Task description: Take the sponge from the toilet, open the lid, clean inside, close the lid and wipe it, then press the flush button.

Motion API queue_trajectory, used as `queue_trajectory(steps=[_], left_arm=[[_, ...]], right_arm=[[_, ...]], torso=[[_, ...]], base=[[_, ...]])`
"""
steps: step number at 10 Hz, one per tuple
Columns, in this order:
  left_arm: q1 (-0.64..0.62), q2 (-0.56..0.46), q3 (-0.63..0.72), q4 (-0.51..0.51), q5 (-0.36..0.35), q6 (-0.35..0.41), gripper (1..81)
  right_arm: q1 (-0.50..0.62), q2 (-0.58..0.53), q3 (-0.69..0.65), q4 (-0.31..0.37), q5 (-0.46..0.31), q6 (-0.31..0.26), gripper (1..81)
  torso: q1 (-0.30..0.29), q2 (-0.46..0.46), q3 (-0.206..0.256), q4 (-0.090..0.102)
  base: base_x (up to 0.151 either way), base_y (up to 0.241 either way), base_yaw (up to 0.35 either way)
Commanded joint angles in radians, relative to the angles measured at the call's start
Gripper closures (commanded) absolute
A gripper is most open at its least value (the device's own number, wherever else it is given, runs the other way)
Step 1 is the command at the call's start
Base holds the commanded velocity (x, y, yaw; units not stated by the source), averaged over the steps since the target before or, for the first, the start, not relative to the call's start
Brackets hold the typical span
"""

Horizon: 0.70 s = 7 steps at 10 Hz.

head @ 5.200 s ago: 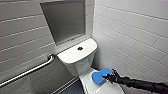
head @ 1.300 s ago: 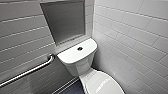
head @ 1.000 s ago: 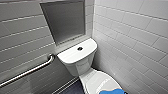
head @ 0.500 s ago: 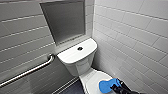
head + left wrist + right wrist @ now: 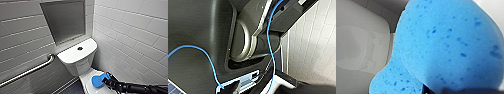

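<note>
The sponge (image 5: 98, 80) is clamped in the right fingers (image 5: 108, 80), which are closed on 1 end of it so that most of the blue pad sticks out ahead of them. In the right wrist view the pad is seen bowed by the squeeze. Just beneath the fingers lies the lid (image 5: 87, 83) of the toilet (image 5: 75, 63). The lid appears to be down, though little of it can be seen. Whether the pad is touching the white surface or is held just above it cannot be told. Beyond the fingers and well apart from them, the flush button (image 5: 80, 48) is set in the middle of the tank top. The tiled wall (image 5: 130, 37) stands near the fingers on their right.

The step in hand is judged to be either the carrying of the sponge over the lid or the wiping of it; the 2 cannot be separated here. In either case the grip should be firm but not crushing, so that a broad face of the pad is left free ahead of the fingers. For wiping, that face should be laid flat, light pressure applied, and strokes run from the hinge end outward. For carrying, the sponge must not be let slip from the fingers, and the wall must not be struck.
</note>
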Motion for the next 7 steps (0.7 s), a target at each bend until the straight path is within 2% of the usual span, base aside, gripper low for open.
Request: queue_trajectory(steps=[1,3,5,7], left_arm=[[0.029,-0.018,0.011,0.006,0.011,0.004,1.0],[0.029,-0.019,0.01,0.006,0.011,0.002,1.0],[0.029,-0.016,0.01,0.005,0.012,0.001,1.0],[0.029,-0.016,0.01,0.005,0.012,0.001,1.0]], right_arm=[[0.185,0.099,-0.159,0.112,-0.196,-0.088,81.1],[0.169,0.151,-0.331,0.119,-0.345,-0.088,81.1],[0.127,0.191,-0.415,0.122,-0.415,-0.088,81.1],[0.052,0.187,-0.44,0.125,-0.476,-0.082,81.1]], torso=[[0.0,0.0,0.0,0.0],[0.0,0.0,0.0,0.0],[0.0,0.0,0.0,0.0],[0.0,0.0,0.0,0.0]], base=[[0.0,0.0,0.0],[0.0,0.0,0.0],[0.0,0.0,0.0],[0.0,0.0,0.0]])
